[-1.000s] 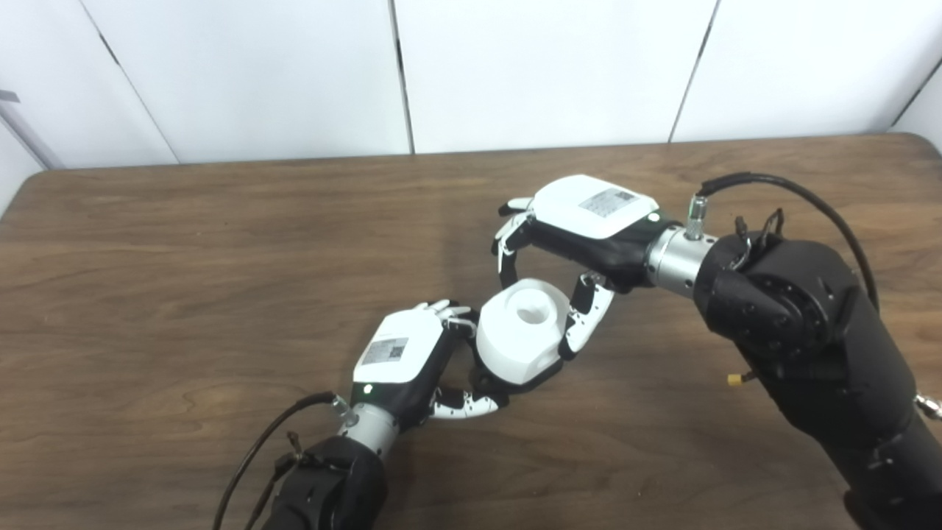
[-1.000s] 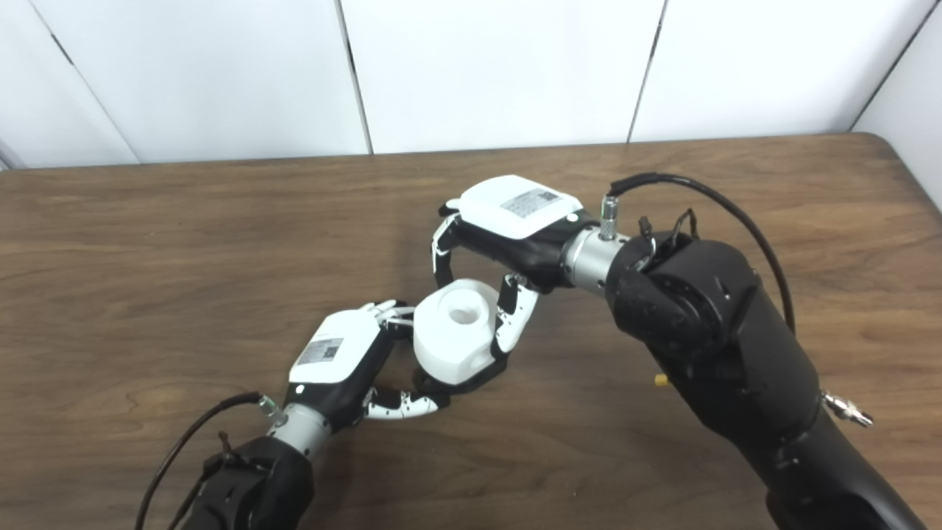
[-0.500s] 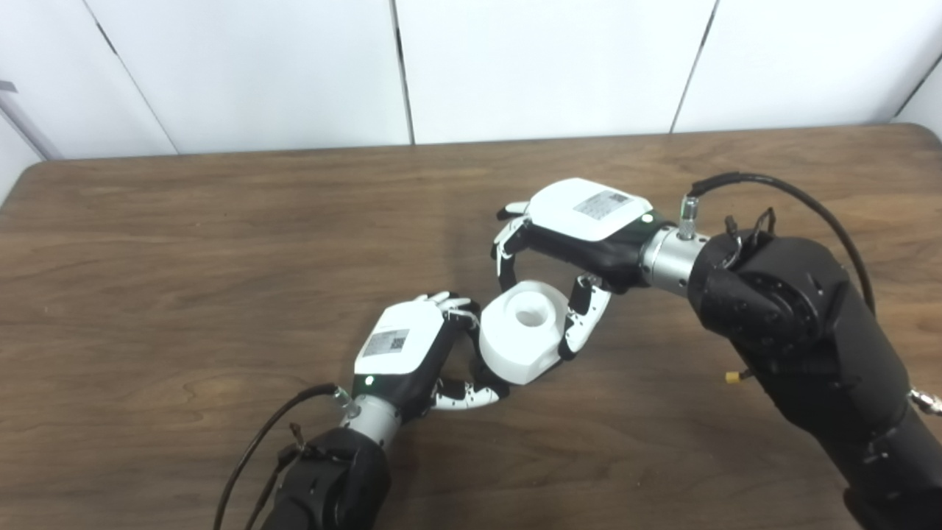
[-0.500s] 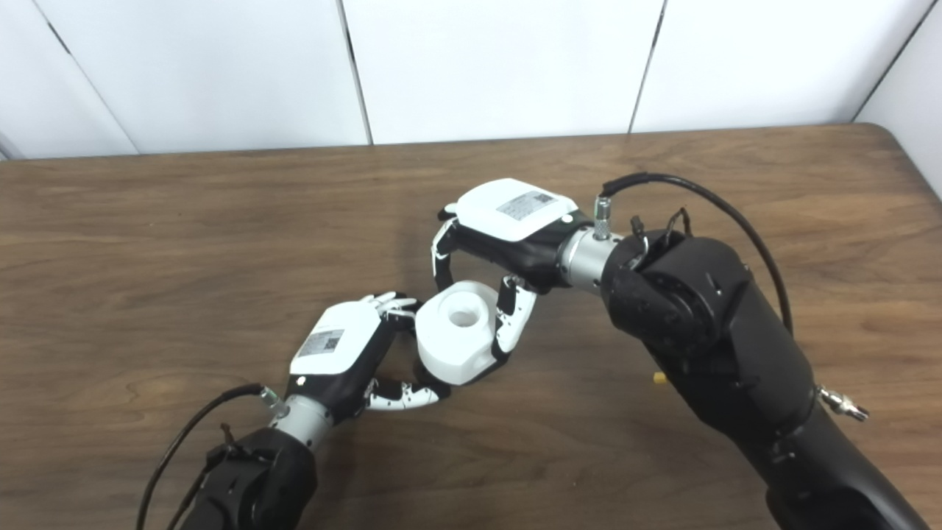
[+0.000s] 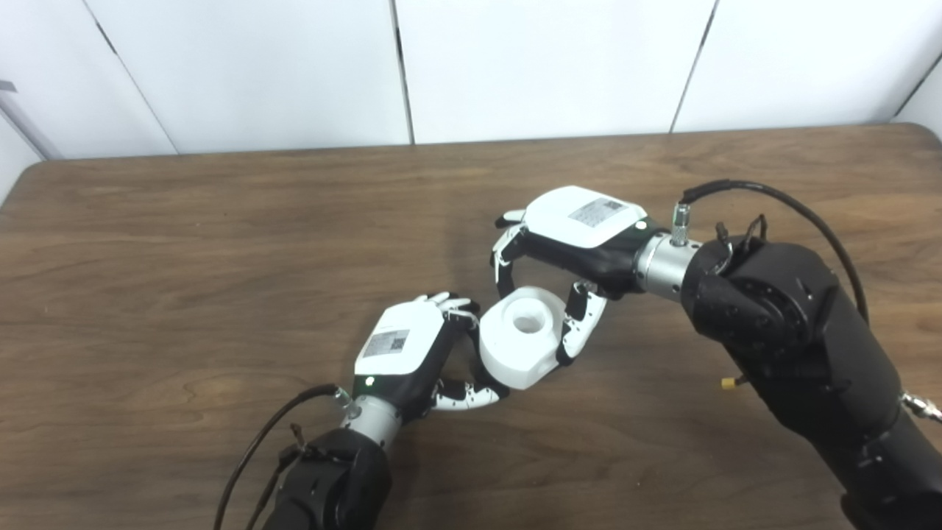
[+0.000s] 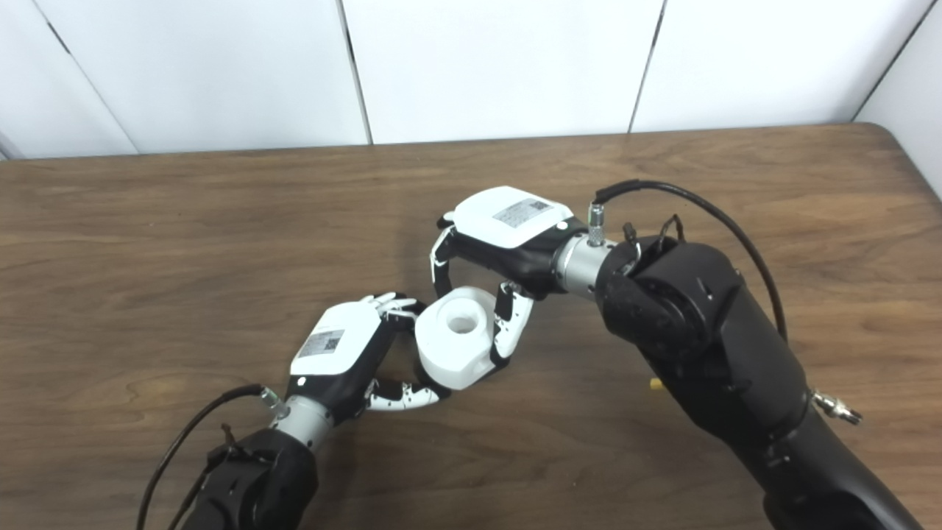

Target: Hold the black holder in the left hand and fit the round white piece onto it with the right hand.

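Wood-grain table (image 5: 184,243); matt white piece (image 5: 519,346)

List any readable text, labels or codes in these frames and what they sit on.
No text can be read.
Left hand: sticker on the white back cover with a square code, too small to read.
Right hand: sticker on the white back cover with a code and faint print, too blurred to read.
White piece: no markings visible.

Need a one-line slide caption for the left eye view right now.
Both robot hands, left and right, grip the round white piece over the wooden table.
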Motion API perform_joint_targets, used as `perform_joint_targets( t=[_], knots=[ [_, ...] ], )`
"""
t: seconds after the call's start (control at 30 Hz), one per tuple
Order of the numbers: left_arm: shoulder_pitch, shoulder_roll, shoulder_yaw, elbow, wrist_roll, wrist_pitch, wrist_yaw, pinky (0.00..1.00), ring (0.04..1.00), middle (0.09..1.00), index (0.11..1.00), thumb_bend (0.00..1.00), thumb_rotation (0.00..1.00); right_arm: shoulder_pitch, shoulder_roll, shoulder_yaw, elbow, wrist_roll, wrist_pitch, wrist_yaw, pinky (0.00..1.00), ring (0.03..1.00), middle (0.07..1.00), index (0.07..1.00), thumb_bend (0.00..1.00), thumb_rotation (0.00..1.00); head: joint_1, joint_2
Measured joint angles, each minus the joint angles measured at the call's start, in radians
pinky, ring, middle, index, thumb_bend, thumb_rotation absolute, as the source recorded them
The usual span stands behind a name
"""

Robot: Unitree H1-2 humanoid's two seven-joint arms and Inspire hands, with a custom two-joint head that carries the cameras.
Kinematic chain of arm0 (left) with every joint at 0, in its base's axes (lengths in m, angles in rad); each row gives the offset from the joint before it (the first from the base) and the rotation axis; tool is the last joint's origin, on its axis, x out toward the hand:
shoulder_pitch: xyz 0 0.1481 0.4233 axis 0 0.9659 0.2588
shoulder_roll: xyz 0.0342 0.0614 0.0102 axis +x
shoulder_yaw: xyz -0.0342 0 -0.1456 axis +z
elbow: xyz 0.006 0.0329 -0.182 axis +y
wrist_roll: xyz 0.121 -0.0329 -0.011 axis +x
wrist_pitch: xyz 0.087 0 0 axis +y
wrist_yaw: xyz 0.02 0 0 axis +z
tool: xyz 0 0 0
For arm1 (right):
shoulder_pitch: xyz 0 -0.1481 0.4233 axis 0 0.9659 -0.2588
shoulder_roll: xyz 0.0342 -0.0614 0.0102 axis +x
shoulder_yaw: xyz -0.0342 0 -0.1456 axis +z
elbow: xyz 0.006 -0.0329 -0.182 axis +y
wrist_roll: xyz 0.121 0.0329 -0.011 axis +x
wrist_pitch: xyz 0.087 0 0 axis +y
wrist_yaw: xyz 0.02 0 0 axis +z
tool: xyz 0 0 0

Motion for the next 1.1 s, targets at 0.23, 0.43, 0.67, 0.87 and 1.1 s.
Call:
perform_joint_targets(
  t=[0.23,0.43,0.67,0.87,1.1],
  knots=[
    [-0.001,-0.001,-0.003,0.0,0.005,0.002,0.0,0.91,0.91,0.836,0.494,0.5,0.05,0.0,0.0,0.003,0.003,-0.014,-0.002,-0.006,0.86,0.948,0.804,0.489,0.53,0.14,0.0,0.0],
    [-0.001,-0.002,-0.004,0.0,0.007,0.004,0.0,0.91,0.914,0.839,0.495,0.5,0.05,-0.008,-0.004,0.004,0.004,-0.019,-0.002,0.014,0.87,0.969,0.839,0.625,0.94,0.27,-0.002,-0.006],
    [-0.001,-0.004,-0.004,0.0,0.009,0.005,-0.001,0.91,0.912,0.838,0.494,0.5,0.05,-0.007,-0.011,0.012,0.016,-0.025,-0.002,0.059,0.89,0.972,0.851,0.662,1.0,0.31,0.0,-0.006],
    [-0.002,-0.004,-0.005,0.0,0.011,0.005,-0.001,0.91,0.913,0.839,0.494,0.5,0.05,-0.009,-0.011,0.012,0.016,-0.029,-0.002,0.078,0.9,0.977,0.855,0.67,1.0,0.32,0.0,-0.006],
    [-0.002,-0.004,-0.005,0.0,0.011,0.006,-0.001,0.91,0.914,0.842,0.494,0.5,0.05,-0.014,-0.011,0.011,0.016,-0.029,-0.002,0.1,0.91,0.984,0.86,0.673,1.0,0.34,0.0,-0.008]
  ],
)
